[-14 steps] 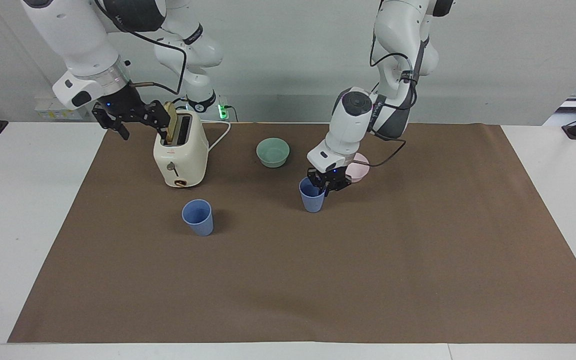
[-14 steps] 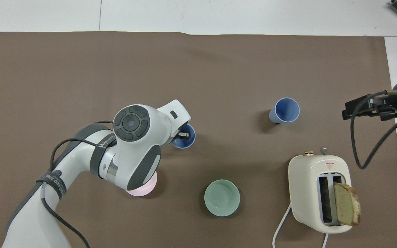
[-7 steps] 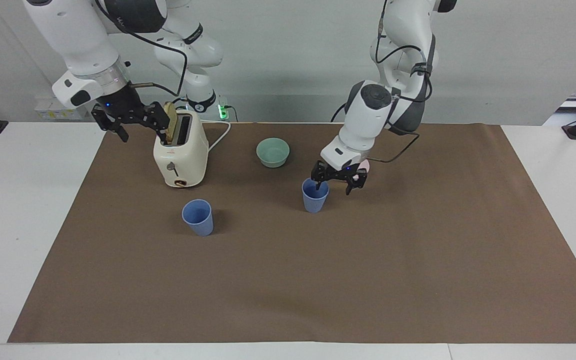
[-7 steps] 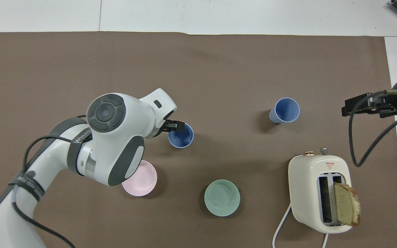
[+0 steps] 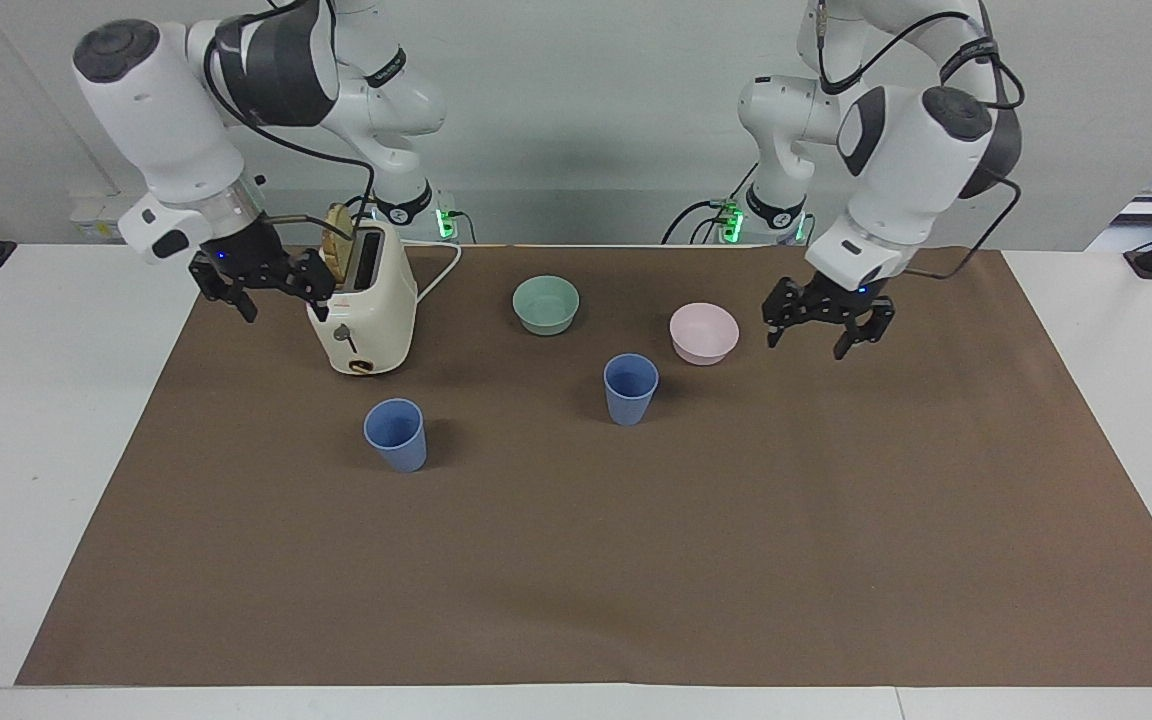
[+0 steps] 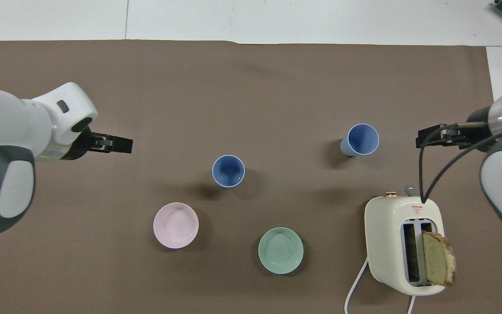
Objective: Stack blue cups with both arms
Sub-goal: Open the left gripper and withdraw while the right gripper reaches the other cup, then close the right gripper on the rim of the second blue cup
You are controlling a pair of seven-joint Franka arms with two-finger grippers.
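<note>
Two blue cups stand upright and apart on the brown mat. One cup (image 5: 630,388) (image 6: 228,171) is near the middle, just beside the pink bowl. The other cup (image 5: 396,434) (image 6: 362,139) stands toward the right arm's end, farther from the robots than the toaster. My left gripper (image 5: 816,340) (image 6: 122,145) hangs open and empty over the mat, past the pink bowl toward the left arm's end. My right gripper (image 5: 284,298) (image 6: 424,140) is open and empty, raised over the mat's edge beside the toaster.
A cream toaster (image 5: 361,315) (image 6: 403,244) with a bread slice (image 5: 339,255) (image 6: 438,261) in one slot stands near the right arm. A mint-green bowl (image 5: 546,303) (image 6: 280,250) and a pink bowl (image 5: 704,332) (image 6: 176,225) sit nearer the robots than the cups.
My left gripper opened off the middle cup's rim, rose and swung away toward the left arm's end. The cup stayed standing. The right arm shifted slightly beside the toaster.
</note>
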